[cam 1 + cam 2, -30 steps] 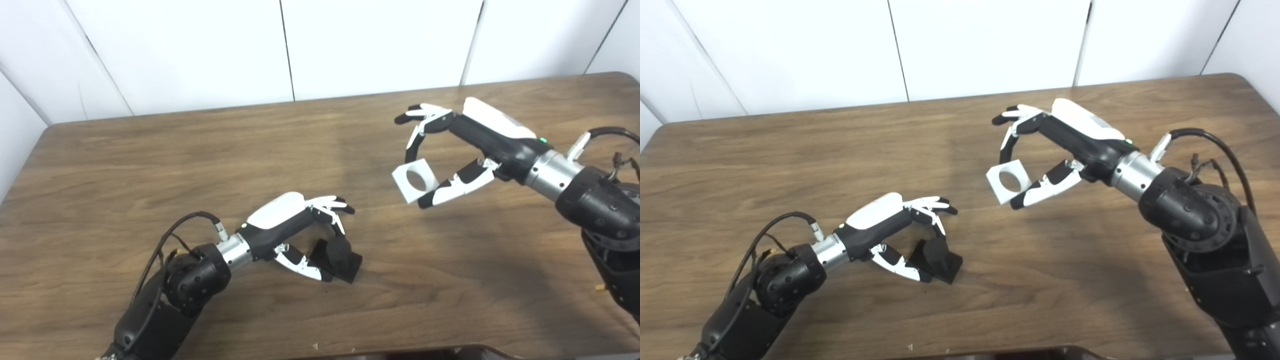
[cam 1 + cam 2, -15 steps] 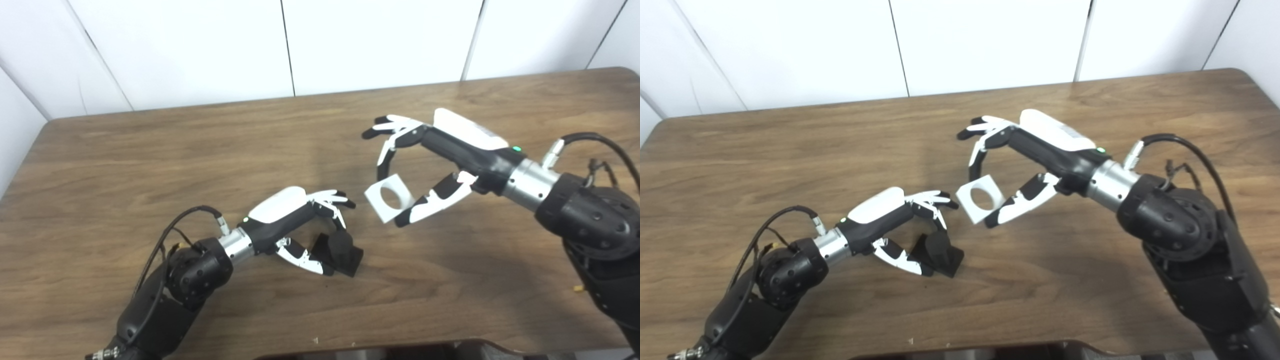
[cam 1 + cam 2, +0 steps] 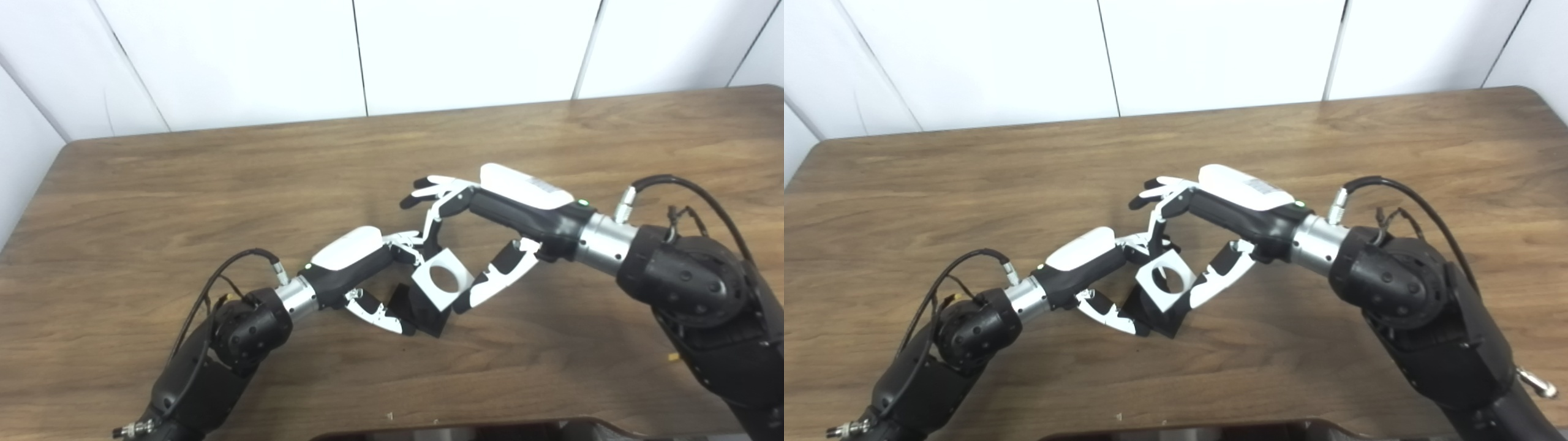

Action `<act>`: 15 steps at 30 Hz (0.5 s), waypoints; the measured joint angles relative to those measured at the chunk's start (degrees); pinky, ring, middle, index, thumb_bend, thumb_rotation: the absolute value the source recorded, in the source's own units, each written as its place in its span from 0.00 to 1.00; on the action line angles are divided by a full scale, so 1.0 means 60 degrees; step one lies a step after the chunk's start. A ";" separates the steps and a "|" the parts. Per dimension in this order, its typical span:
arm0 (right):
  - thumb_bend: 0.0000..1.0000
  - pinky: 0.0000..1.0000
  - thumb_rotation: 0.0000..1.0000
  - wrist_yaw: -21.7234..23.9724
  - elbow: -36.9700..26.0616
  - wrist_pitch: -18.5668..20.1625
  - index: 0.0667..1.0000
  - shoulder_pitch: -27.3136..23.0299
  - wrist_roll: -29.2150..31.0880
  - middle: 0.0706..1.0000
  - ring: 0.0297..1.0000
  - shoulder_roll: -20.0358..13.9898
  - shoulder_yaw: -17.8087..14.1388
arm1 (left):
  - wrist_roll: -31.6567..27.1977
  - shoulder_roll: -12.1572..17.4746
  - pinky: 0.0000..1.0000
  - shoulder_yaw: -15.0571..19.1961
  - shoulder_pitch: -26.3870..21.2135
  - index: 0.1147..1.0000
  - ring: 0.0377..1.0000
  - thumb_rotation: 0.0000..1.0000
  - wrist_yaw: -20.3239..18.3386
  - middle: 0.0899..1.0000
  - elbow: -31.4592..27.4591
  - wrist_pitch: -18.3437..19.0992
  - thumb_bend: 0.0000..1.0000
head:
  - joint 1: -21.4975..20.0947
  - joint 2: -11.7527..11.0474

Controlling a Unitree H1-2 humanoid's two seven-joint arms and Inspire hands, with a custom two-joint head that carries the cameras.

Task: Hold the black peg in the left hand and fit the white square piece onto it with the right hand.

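My left hand (image 3: pixel 361 263) rests low on the wooden table (image 3: pixel 184 184), thumb and fingers shut on the black peg (image 3: pixel 430 320), of which only the square base shows. My right hand (image 3: pixel 508 211) pinches the white square piece (image 3: pixel 429 294) between thumb and fingers. The piece is tilted, its round hole facing me, directly over the peg. The peg's round post is hidden behind the white piece, and I cannot tell whether the post is inside the hole. In the right eye view the white square piece (image 3: pixel 1156 288) covers the peg (image 3: pixel 1159 323) the same way.
White wall panels (image 3: pixel 465 49) rise behind the table's far edge. The table's rounded front edge runs along the bottom of the picture. A cable loops from each wrist, the left cable (image 3: pixel 236 260) and the right cable (image 3: pixel 680 184). Both forearms converge at mid-table.
My right hand has carried the white square piece down and to the left until it sits over the peg. The left hand has kept its hold. The camera has shifted slightly.
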 measured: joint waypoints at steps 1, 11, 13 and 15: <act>0.52 0.79 0.15 -0.0001 0.0102 -0.0039 0.44 -0.0062 -0.0088 0.86 0.96 0.0021 0.0052 | 0.0005 -0.0001 0.88 -0.0004 -0.0003 0.42 0.95 0.08 0.0000 0.88 0.0000 0.0002 0.52 | 0.0000 0.0000; 0.52 0.85 0.15 0.0258 0.0483 -0.0063 0.44 -0.0268 -0.0635 0.87 0.97 0.0231 0.0618 | 0.0037 -0.0020 0.86 -0.0009 -0.0017 0.42 0.94 0.08 0.0001 0.88 0.0000 0.0020 0.52 | 0.0030 0.0073; 0.52 0.89 0.15 0.0355 0.0485 -0.0073 0.44 -0.0432 -0.0723 0.87 0.97 0.0228 0.0672 | 0.0049 -0.0020 0.86 -0.0008 -0.0018 0.42 0.94 0.08 0.0007 0.87 0.0000 0.0020 0.52 | 0.0015 0.0073; 0.52 0.91 0.15 0.0513 0.0484 -0.0081 0.44 -0.0657 -0.0942 0.87 0.97 0.0226 0.0771 | 0.0071 -0.0023 0.85 -0.0009 -0.0026 0.42 0.93 0.08 0.0018 0.87 0.0000 0.0019 0.52 | 0.0015 0.0073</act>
